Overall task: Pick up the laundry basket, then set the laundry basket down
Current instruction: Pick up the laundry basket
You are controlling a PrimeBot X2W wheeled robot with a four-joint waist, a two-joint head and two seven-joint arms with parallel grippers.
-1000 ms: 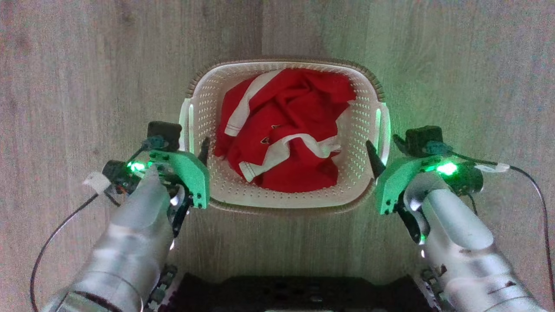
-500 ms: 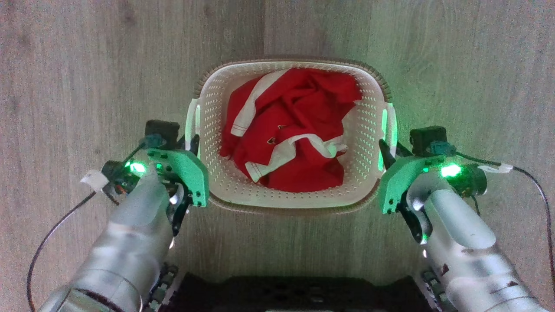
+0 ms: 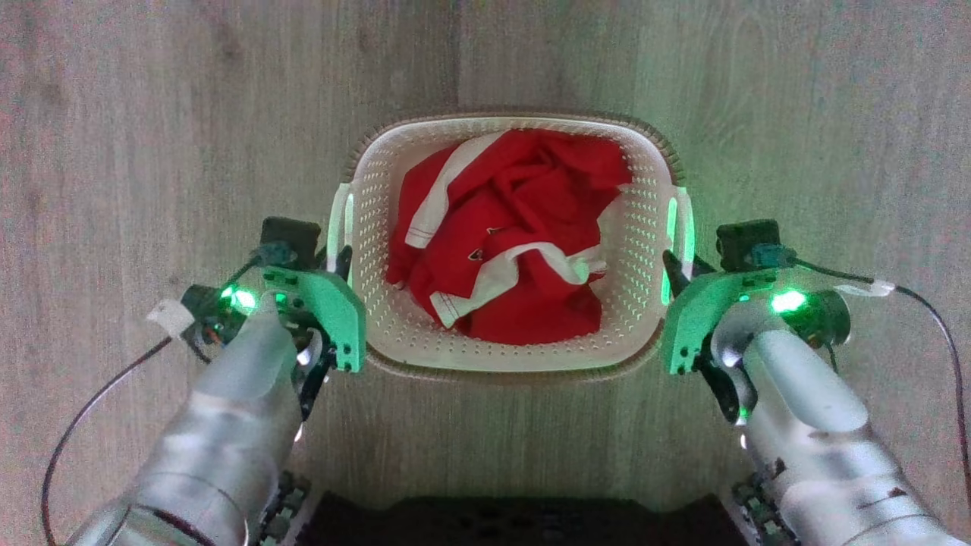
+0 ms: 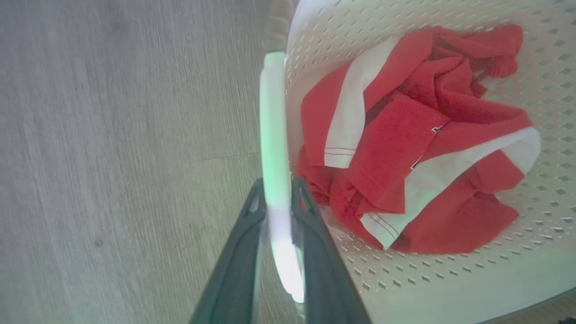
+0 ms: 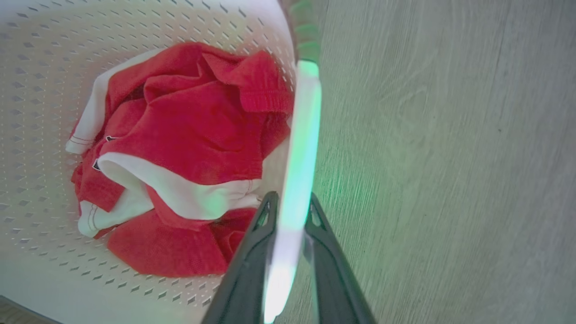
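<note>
Jaws earlier wide, left gripper [image 4: 276,184] and right gripper [image 5: 291,197] now clamp laundry basket [image 3: 379,227] handles [image 3: 339,220].

Moderate, even ambient light on the pale grey wood-grain floor [image 3: 152,189]. Green indicator lamps [image 3: 787,301] tint the cream perforated plastic laundry basket [image 3: 493,356]; its white handle [image 4: 273,135] glares (both wrist views). Nearest foreground soft, probably out of focus.
</note>
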